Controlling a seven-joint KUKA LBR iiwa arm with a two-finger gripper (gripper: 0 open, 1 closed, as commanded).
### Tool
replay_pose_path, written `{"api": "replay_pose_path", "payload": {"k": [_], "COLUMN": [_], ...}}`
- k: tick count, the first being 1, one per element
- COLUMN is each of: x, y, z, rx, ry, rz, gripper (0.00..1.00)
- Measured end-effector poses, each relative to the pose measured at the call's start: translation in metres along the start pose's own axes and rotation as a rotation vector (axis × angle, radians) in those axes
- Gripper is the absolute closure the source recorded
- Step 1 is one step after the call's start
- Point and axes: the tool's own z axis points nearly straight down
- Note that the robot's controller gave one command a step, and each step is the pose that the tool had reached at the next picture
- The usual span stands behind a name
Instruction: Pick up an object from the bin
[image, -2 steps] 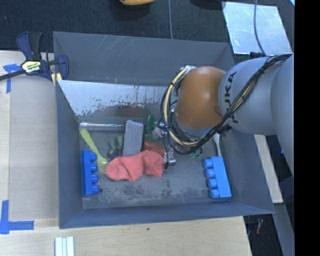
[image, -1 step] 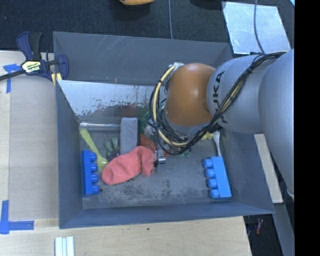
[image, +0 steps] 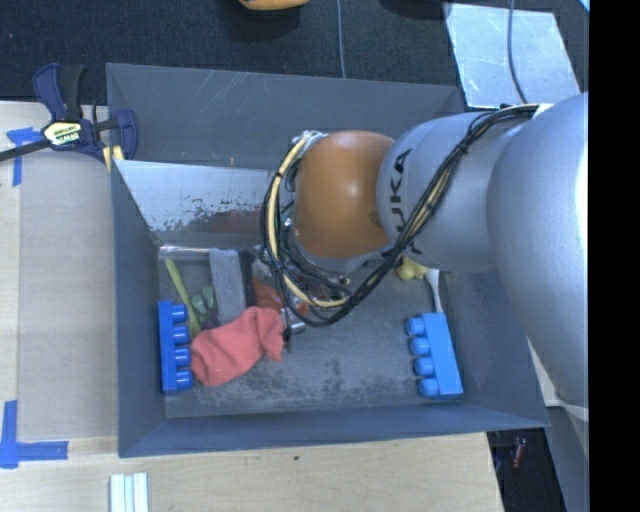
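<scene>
Left blue brick (image: 175, 347): lies lengthwise by the bin's left wall, touching the cloth's left edge; probably stiff, smooth plastic.
Red cloth (image: 235, 345): crumpled on the floor, front-left of centre, and the thing nearest the gripper. Likely light, soft, neither fragile nor slippery, and it will sag when lifted. A raised fold at its upper right looks the best hold.
Gripper (image: 288, 322): low at the cloth's right edge, under the orange wrist cover (image: 340, 195); whether it is spread or pressed together I cannot tell.
Right blue brick (image: 433, 355): well apart, on its own.
Bin (image: 340, 385): flat, scuffed grey metal floor with sloped walls; bare floor right of the cloth leaves room.
</scene>
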Motion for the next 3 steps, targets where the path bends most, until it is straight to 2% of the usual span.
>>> {"api": "replay_pose_path", "payload": {"k": [1, 2, 3], "x": [-0.004, -0.013, -0.013], "y": [-0.001, 0.017, 0.017], "z": [0.022, 0.024, 0.023], "rx": [0.001, 0.004, 0.004], "ry": [0.004, -0.012, -0.012], "rz": [0.312, -0.029, -0.028], "gripper": [0.0, 1.0, 1.0]}}
